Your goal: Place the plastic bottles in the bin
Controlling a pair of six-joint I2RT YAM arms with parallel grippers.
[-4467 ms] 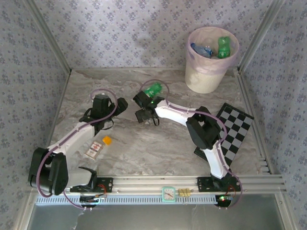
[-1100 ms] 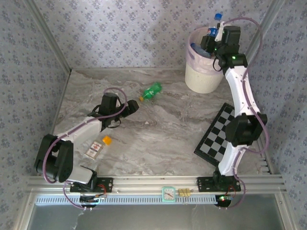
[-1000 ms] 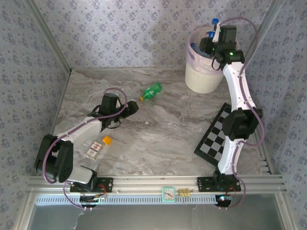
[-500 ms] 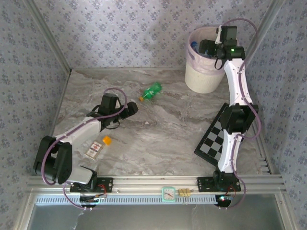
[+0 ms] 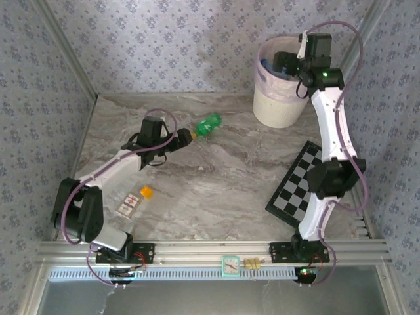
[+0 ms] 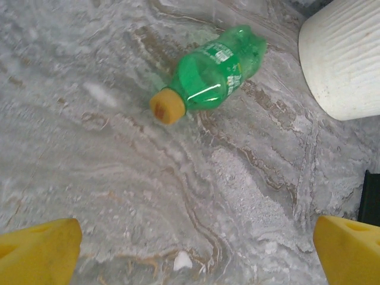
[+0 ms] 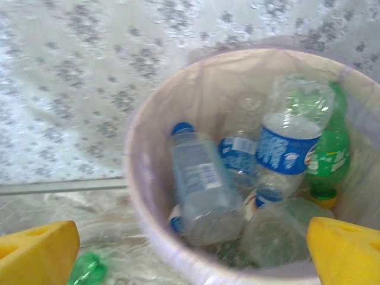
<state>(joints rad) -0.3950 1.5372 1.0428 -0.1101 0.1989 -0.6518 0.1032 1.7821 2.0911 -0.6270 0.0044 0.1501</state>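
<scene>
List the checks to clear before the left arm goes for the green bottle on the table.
1. Left tool open: ok, fingers spread wide.
2. Green bottle in line with it: ok, lying on its side just ahead, yellow cap nearest the tool.
3. Bottle between the fingers: not ok, not yet reached.
4. Space around the bottle: ok, it lies apart from the bin on bare table.
5. Right tool out of the way: ok, open and empty above the bin.
6. Room in the bin: ok, the bottles inside sit below the rim.
</scene>
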